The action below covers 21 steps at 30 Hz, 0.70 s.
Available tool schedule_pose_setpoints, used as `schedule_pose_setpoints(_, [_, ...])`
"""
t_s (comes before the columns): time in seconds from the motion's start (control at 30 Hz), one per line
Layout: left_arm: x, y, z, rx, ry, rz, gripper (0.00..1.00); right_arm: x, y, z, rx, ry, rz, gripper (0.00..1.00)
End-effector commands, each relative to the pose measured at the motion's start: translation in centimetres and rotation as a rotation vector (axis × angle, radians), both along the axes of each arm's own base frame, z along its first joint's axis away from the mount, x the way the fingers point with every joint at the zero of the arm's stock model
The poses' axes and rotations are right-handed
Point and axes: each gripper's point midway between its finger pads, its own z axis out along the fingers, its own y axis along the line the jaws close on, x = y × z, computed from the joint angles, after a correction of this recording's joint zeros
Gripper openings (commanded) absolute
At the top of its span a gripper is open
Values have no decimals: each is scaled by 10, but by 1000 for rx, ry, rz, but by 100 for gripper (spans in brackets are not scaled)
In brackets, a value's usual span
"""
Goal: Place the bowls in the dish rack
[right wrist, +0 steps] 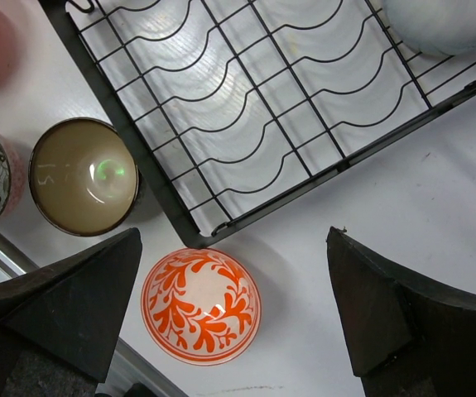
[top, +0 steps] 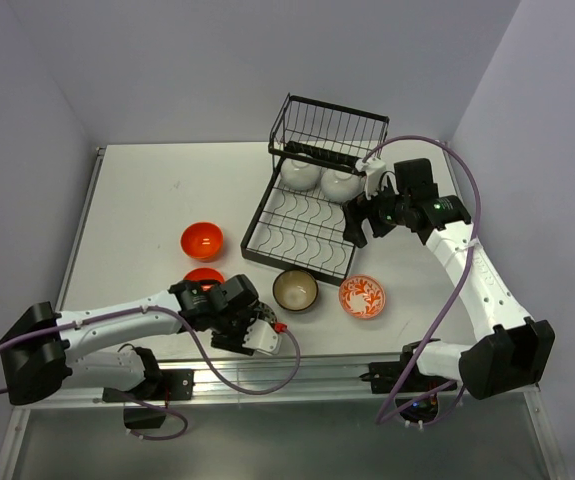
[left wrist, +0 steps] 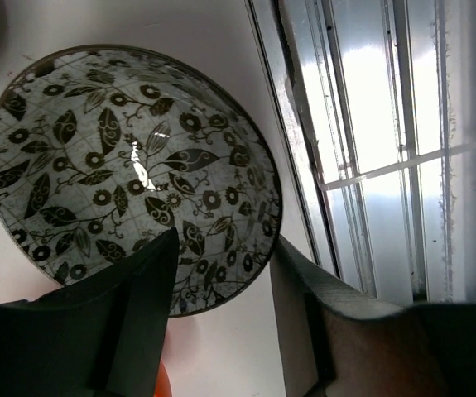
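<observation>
The grey-patterned bowl stands upright at the table's near edge, and it also shows in the top view. My left gripper is open, one finger over the bowl's inside and the other outside, with the rim between them. The black dish rack holds two white bowls at its back. My right gripper is open and empty, raised behind the orange-and-white bowl near the rack's front corner. The brown bowl stands beside the rack. One orange-red bowl stands clear, and another is half hidden by my left arm.
A metal rail runs along the table's near edge, right next to the grey-patterned bowl. The rack's flat slotted tray has bare slots. Grey walls stand on the table's left, back and right sides.
</observation>
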Motion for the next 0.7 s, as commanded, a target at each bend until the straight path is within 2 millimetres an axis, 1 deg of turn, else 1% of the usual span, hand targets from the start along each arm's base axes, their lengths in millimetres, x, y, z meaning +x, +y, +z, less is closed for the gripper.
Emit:
schedule_pose_setpoints(0.0, [9, -10, -2, -21, -46, -2, 52, 6, 3, 18, 23, -38, 6, 100])
schedule_pose_setpoints(0.07, [11, -12, -3, -19, -54, 2, 49, 6, 3, 18, 22, -35, 5, 100])
schedule_pose_setpoints(0.1, [11, -12, -5, -11, -50, 4, 46, 6, 3, 17, 21, -32, 5, 100])
schedule_pose_setpoints(0.17, [8, -13, -6, -8, -41, 1, 43, 6, 3, 18, 20, -36, 5, 100])
schedule_pose_setpoints(0.37, [-5, -14, -13, 10, -3, -26, 38, 7, 3, 17, 21, -34, 6, 100])
schedule_pose_setpoints(0.47, [-10, -13, -18, 29, 17, -23, 33, 7, 2, 17, 15, -37, 1, 100])
schedule_pose_setpoints(0.53, [-14, -13, -18, 34, 40, -22, 25, 7, 1, 19, 15, -44, -3, 100])
schedule_pose_setpoints(0.57, [-15, -15, -16, 26, 45, -23, 17, 7, 0, 18, 13, -46, -5, 100])
schedule_pose_setpoints(0.63, [-21, -18, -11, 14, 79, -29, 9, 8, -1, 20, 15, -51, -12, 100])
schedule_pose_setpoints(0.67, [-23, -23, -2, -2, 91, -29, 5, 8, -1, 21, 18, -54, -13, 100])
